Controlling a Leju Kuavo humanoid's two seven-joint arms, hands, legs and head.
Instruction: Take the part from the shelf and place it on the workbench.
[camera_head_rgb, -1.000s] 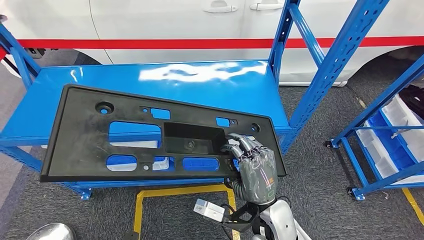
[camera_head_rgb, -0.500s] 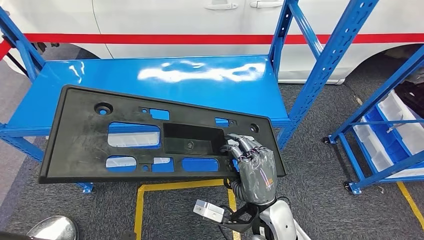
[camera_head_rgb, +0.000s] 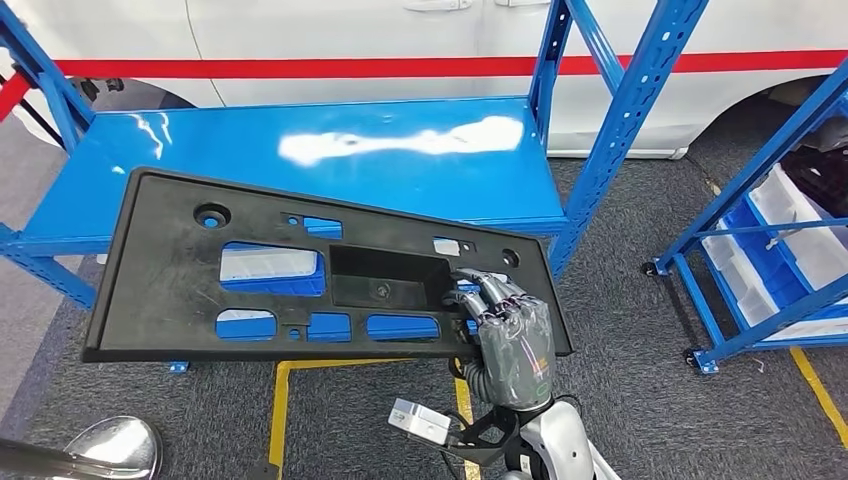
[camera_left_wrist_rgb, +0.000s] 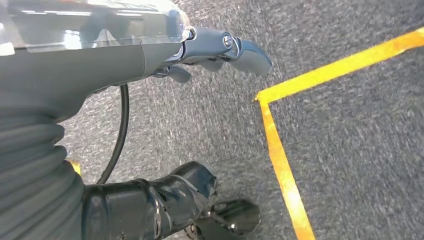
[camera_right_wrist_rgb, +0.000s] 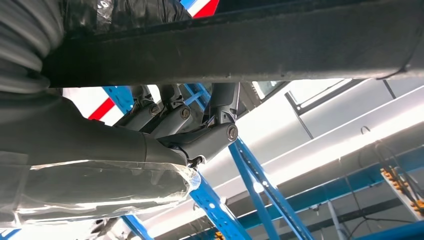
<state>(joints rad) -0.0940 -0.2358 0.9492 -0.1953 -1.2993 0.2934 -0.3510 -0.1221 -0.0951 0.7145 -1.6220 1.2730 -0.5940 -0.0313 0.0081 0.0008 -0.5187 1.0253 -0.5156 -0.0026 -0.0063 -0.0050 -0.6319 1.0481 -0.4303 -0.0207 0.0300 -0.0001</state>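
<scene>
I see my right hand (camera_head_rgb: 510, 335) gripping the black part (camera_head_rgb: 290, 270) at its right end, with the fingers (camera_head_rgb: 487, 290) hooked over its edge near the middle opening. The part is flat and a little tilted, above the front edge of the blue shelf (camera_head_rgb: 330, 150) and partly over the grey floor (camera_head_rgb: 640, 360). My left hand (camera_left_wrist_rgb: 210, 50) hangs over the floor beside a yellow line (camera_left_wrist_rgb: 280, 160); it holds nothing, the fingers a little bent.

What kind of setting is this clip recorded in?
Probably a vehicle workshop or parts store: blue steel shelving, a white vehicle behind it, yellow floor tape, and the black plastic part held by the right hand.
</scene>
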